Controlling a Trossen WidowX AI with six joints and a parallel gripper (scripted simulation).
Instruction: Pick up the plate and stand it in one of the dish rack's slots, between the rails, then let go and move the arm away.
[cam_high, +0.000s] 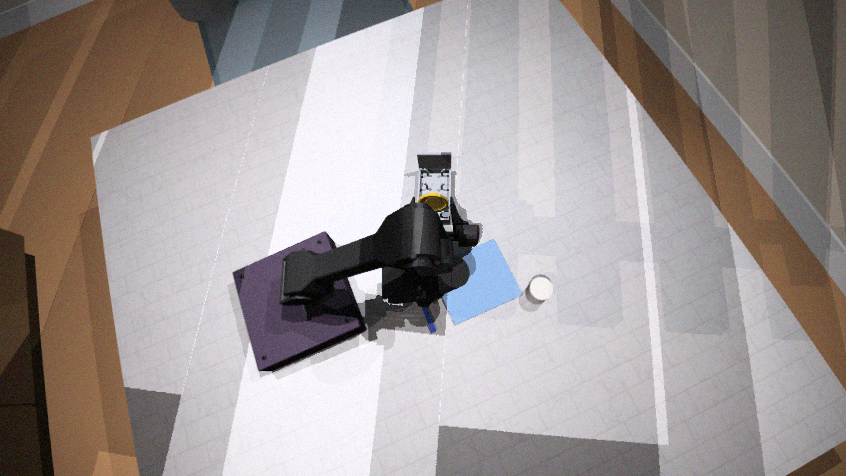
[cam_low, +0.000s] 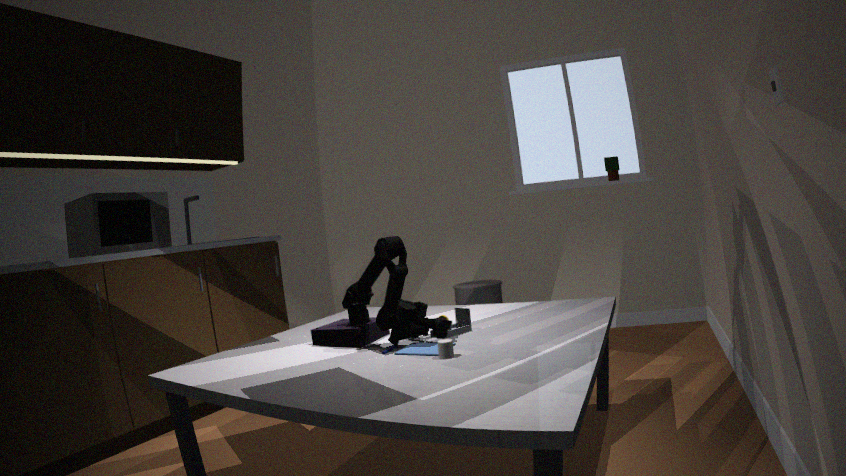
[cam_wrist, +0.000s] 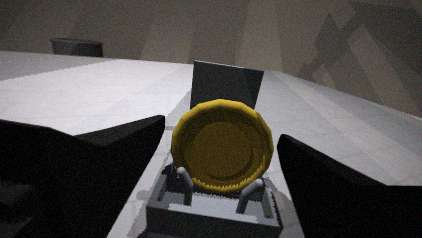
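The yellow plate (cam_high: 434, 203) (cam_wrist: 222, 145) stands nearly upright in the grey dish rack (cam_high: 434, 180) (cam_wrist: 212, 220). In the wrist view it shows face-on, its lower edge behind two short grey rails (cam_wrist: 186, 186) (cam_wrist: 249, 194) near the rack's closer end. Whether its bottom rests fully in the slot is hidden. My gripper (cam_wrist: 222, 131) is open, with one dark finger on each side of the plate. A gap shows between each fingertip and the plate's rim. In the exterior view the plate is mostly hidden behind the arm.
A dark upright panel (cam_high: 434, 161) (cam_low: 463, 317) (cam_wrist: 225, 82) stands at the rack's far end. A blue square (cam_high: 491, 284) (cam_low: 417, 351) lies beside the arm, with a white cylinder (cam_high: 539, 288) (cam_low: 446, 349) by its corner. A blue stick (cam_high: 430, 320) lies near the purple base (cam_high: 272, 343).
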